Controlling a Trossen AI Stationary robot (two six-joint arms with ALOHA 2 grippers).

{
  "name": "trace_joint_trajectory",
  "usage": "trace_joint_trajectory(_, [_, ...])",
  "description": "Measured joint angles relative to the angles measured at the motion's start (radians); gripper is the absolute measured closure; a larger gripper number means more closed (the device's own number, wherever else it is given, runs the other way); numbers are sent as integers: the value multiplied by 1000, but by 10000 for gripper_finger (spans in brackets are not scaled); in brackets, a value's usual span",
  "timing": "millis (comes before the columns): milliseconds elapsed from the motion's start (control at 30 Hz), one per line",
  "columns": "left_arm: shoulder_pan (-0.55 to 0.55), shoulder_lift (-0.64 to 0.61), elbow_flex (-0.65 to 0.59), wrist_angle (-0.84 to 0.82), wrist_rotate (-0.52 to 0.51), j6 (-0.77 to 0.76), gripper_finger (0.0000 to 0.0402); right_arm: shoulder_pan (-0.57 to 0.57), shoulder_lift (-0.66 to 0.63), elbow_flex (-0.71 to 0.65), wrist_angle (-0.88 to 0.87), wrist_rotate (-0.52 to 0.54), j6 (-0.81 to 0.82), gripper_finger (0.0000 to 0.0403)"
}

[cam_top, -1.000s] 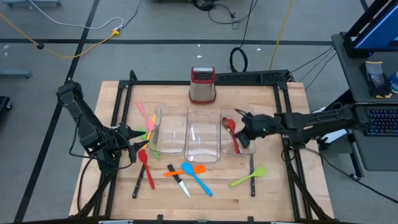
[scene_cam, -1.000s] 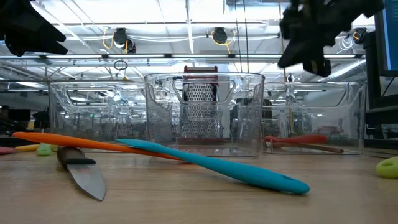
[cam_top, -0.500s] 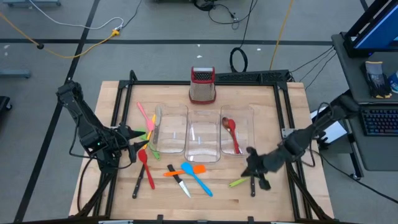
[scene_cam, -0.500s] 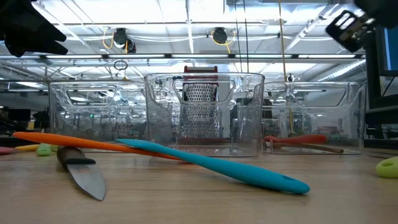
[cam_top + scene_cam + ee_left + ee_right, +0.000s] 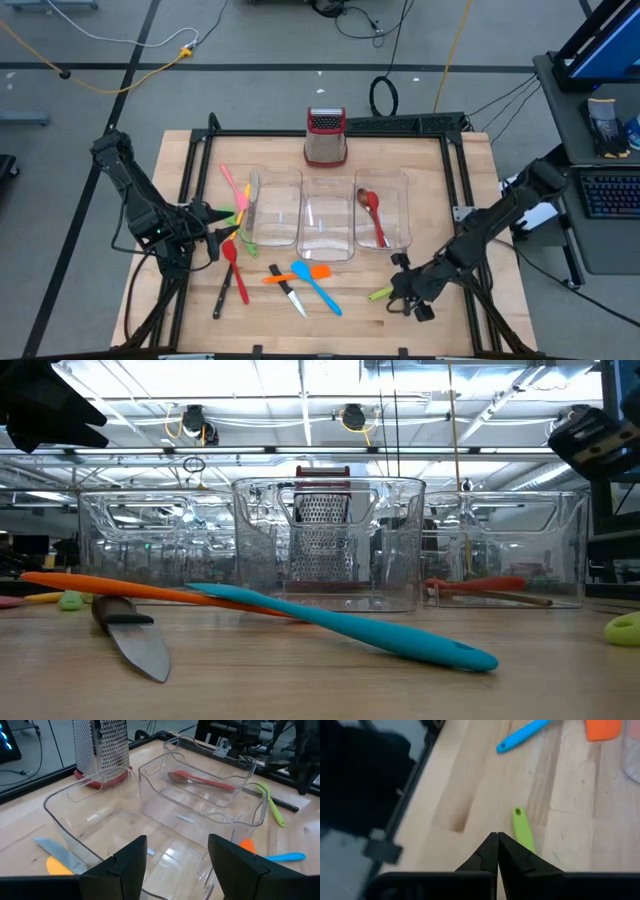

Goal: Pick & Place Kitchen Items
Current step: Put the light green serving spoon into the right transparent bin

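Several slim utensils lie flat on the wooden table: a blue spoon (image 5: 318, 288), an orange spatula (image 5: 296, 275), a black-handled knife (image 5: 288, 290), a red spoon (image 5: 233, 266) and a pink spatula (image 5: 232, 185). A red spoon (image 5: 372, 214) lies in the right clear bin (image 5: 400, 232). My right gripper (image 5: 393, 290) is shut and hovers near the front right, just above the handle end of a green spatula (image 5: 521, 830). My left gripper (image 5: 216, 240) stands open left of the bins, with nothing between its fingers (image 5: 127, 866).
Three clear bins (image 5: 300, 182) stand side by side mid-table, with a steel grater (image 5: 325, 136) behind them. A black frame rail (image 5: 470, 280) runs along the table's right side, close to my right arm. Bare wood lies along the near edge (image 5: 340, 335).
My right gripper has swung from above the right bin toward the table's near edge and sunk lower, rolling as it went. It has stayed shut throughout. No utensil has moved.
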Motion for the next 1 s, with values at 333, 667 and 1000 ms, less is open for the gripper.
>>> trace_joint_trajectory(333, [0,0,0,0,-3,-33,186,-2,18,0,-98,-59,73,378])
trace_joint_trajectory(667, [0,0,0,0,-4,-34,186,-9,18,1,-134,-59,71,300])
trace_joint_trajectory(1000, [0,0,0,0,-4,-34,186,-8,18,1,-135,-59,-4,244])
